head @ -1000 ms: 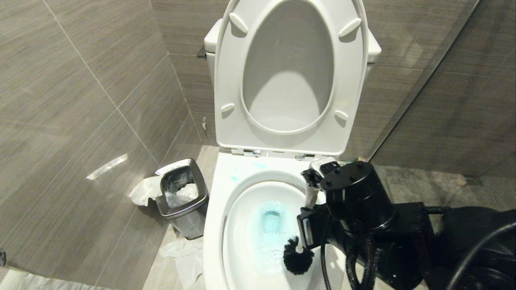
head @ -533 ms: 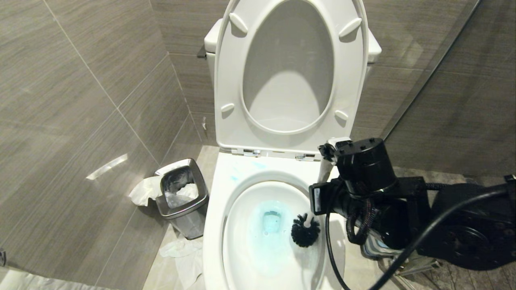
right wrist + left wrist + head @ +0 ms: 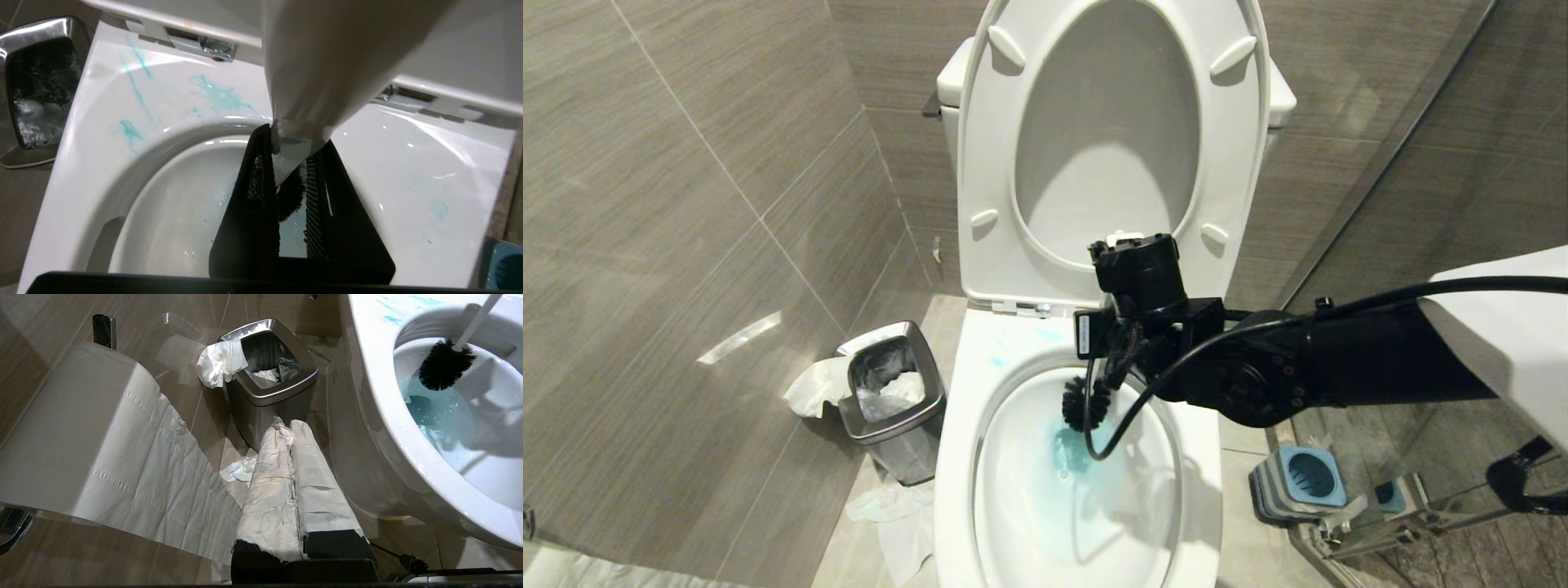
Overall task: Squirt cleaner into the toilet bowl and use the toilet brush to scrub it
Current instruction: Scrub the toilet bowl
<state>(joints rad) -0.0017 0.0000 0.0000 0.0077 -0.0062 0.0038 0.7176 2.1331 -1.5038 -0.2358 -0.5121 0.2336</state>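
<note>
The left hand (image 3: 294, 428), fingers pressed together and wrapped in white paper, hangs low beside the toilet, pointing toward the steel bin (image 3: 269, 379). Further in, the right hand (image 3: 292, 163) is clamped on the white handle of the toilet brush (image 3: 1086, 404). The handle slopes steeply, bristle head down, inside the back of the toilet bowl (image 3: 1029, 490) just above the blue cleaner (image 3: 1074, 453). Blue smears mark the back rim.

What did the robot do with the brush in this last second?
The right tool, shut on the toilet brush, swept its head from the toilet bowl's near right side up to the back wall. Nothing was let go. The steel bin and blue water stayed put.
</note>
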